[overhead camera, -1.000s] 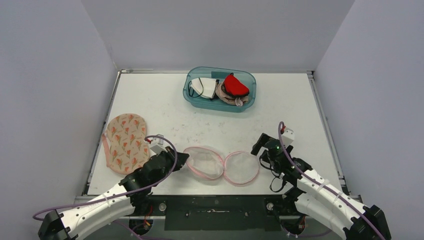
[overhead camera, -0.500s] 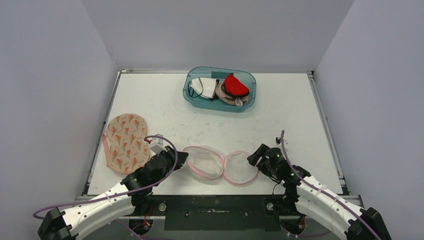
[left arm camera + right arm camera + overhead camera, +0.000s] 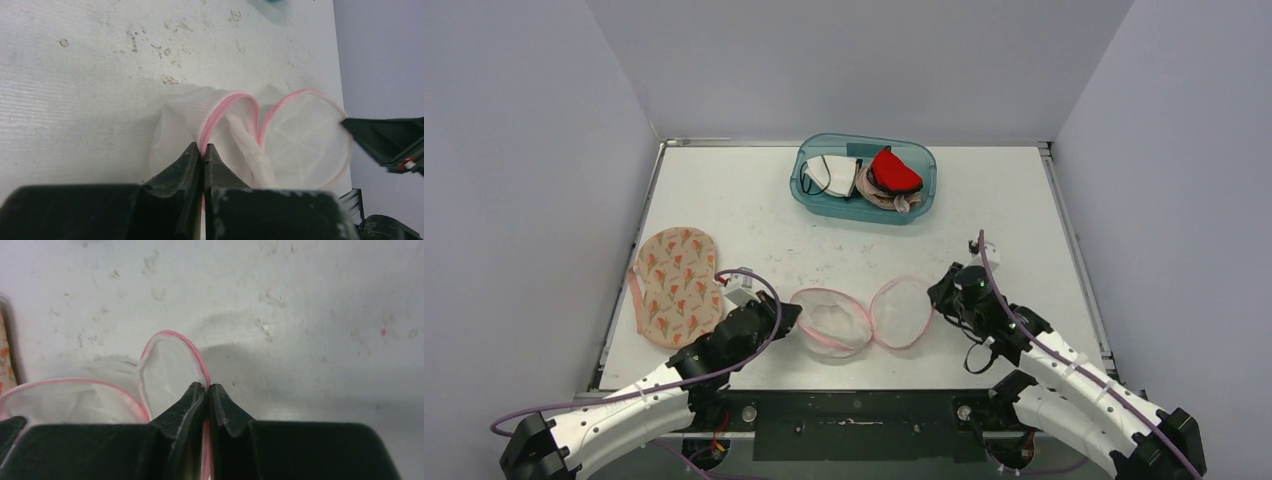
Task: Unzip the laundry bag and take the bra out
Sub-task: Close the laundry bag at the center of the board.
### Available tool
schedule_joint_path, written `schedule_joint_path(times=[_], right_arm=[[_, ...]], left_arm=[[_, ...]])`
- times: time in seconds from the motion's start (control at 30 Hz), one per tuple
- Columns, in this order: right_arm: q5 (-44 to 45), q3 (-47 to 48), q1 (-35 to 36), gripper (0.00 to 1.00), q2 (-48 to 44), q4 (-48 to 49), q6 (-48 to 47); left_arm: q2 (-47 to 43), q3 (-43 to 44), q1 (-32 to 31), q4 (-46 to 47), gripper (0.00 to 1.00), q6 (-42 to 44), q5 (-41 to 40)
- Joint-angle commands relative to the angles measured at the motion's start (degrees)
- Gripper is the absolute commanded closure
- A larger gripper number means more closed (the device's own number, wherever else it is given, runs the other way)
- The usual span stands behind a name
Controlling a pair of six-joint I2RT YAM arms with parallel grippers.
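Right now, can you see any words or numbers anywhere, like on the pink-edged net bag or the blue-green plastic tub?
None: no word, number, label or sign can be read in any view.
White mesh laundry bag with pink trim: plain netting, no tag showing.
Teal plastic tub: no print visible.
Peach fabric piece with orange flowers: only a flower pattern, no letters.

The laundry bag (image 3: 829, 322) was sheer mesh cloth, pink-trimmed. The counter (image 3: 724, 200) was matt white, scuffed. The tub (image 3: 854, 213) was translucent teal plastic. The left tool (image 3: 202, 149) and right tool (image 3: 206, 388) seemed matt black plastic.
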Motion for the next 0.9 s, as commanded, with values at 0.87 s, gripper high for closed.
schedule_joint_path(times=[0.87], right_arm=[[24.93,42.46,11.93,0.95,12.61,-13.55,-29.17]], left_arm=[[14.93,17.76,-0.51,1.29,1.0,3.9,7.19]])
